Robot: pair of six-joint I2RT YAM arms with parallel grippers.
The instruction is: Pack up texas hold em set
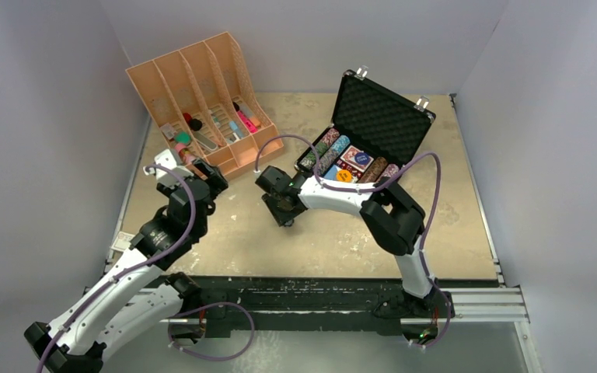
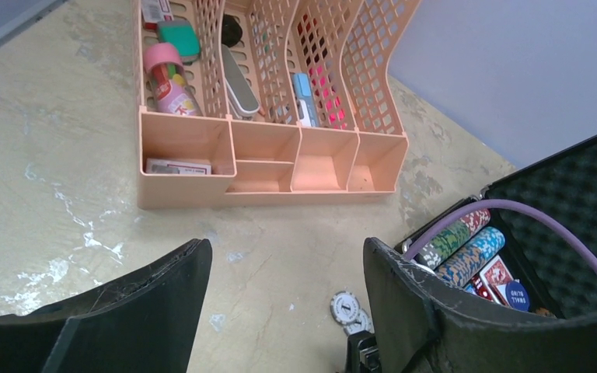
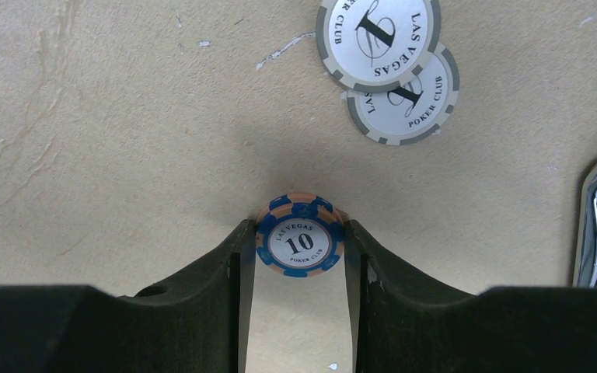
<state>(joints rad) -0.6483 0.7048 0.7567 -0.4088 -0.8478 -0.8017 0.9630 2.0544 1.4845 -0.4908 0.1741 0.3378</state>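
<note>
The black briefcase (image 1: 381, 116) stands open at the back right, foam lid up, with rows of striped chips (image 1: 330, 149), card decks and buttons in its tray. My right gripper (image 3: 298, 227) (image 1: 284, 210) is shut on a blue and orange "10" poker chip (image 3: 300, 235), held by its edges just over the table, left of the case. Two grey "1" chips (image 3: 378, 35) lie overlapping on the table just beyond it; they also show in the left wrist view (image 2: 346, 307). My left gripper (image 2: 288, 256) is open and empty, hovering in front of the orange organiser.
The orange slotted organiser (image 1: 202, 101) stands at the back left with pens, an eraser and small items in it. The case's silver handle (image 3: 595, 225) shows at the right edge of the right wrist view. A purple cable (image 2: 513, 208) arcs over the case's chip rows.
</note>
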